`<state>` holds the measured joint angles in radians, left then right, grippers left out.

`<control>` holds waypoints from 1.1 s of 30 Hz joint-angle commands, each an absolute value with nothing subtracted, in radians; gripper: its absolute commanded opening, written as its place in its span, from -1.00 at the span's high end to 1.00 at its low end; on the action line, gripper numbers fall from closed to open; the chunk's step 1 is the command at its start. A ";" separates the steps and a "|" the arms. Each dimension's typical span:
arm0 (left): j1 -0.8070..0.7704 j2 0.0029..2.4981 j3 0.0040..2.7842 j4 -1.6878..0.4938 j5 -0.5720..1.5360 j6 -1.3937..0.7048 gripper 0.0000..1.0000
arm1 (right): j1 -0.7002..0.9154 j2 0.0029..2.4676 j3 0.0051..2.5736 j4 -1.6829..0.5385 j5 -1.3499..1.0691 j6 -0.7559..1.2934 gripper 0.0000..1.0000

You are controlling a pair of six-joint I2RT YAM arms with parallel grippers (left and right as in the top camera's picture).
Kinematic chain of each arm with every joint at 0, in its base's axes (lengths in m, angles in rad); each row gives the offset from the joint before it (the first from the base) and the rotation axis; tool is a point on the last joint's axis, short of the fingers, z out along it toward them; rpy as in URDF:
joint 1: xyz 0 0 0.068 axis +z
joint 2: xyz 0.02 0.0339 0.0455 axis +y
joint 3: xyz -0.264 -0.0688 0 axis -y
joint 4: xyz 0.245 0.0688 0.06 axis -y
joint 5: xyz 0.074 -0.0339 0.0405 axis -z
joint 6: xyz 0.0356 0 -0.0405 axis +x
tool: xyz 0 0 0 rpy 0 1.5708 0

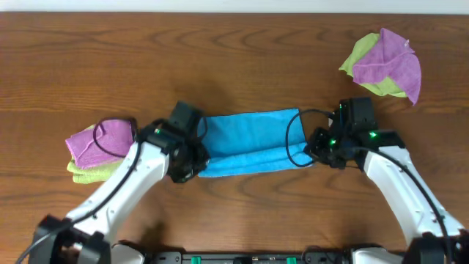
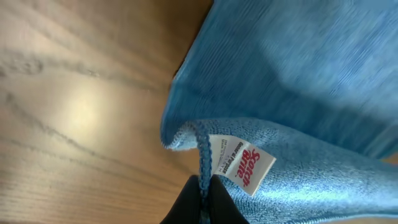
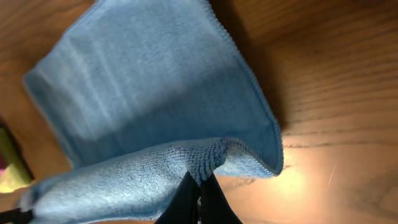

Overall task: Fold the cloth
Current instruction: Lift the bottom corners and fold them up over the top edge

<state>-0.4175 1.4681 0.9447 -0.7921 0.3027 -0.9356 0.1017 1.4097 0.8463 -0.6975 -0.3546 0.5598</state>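
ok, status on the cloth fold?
Left gripper shut on blue cloth, near corner. Right gripper shut on other near corner. Near edge lifted. Purple-lime piles apart, either side.

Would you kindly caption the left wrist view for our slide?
Left gripper pinches the hem of the bright blue fuzzy microfibre cloth beside its white label.

Far side: bare table (image 1: pixel 234 51) runs the full width behind the cloth (image 1: pixel 253 136), leaving an open passage.
Centre: the cloth stretches between the left gripper (image 2: pixel 203 190) and the right gripper (image 3: pixel 199 186), both pinching its near edge, so nothing can pass straight across.
Left flank: a purple cloth (image 1: pixel 99 139) on a lime-green cloth (image 1: pixel 91 171) lies just beside the left arm (image 1: pixel 132 176), squeezing the room there.
Right far corner: a crumpled purple-and-green pile (image 1: pixel 385 62) sits close to the right arm (image 1: pixel 396 176), with little bare wood between.
Near edge: a bare strip, hemmed in by both arms.
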 commanded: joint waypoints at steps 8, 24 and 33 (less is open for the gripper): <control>-0.292 1.583 1.061 -0.805 0.251 -0.830 0.88 | 0.108 1.433 0.871 -0.610 -0.300 0.565 0.97; -0.273 1.586 1.061 -0.691 0.184 -0.815 0.88 | 0.121 1.567 1.007 -0.590 -0.242 0.548 0.97; -0.273 1.663 1.063 -0.624 0.181 -0.807 0.88 | 0.133 1.610 1.010 -0.553 -0.223 0.545 0.98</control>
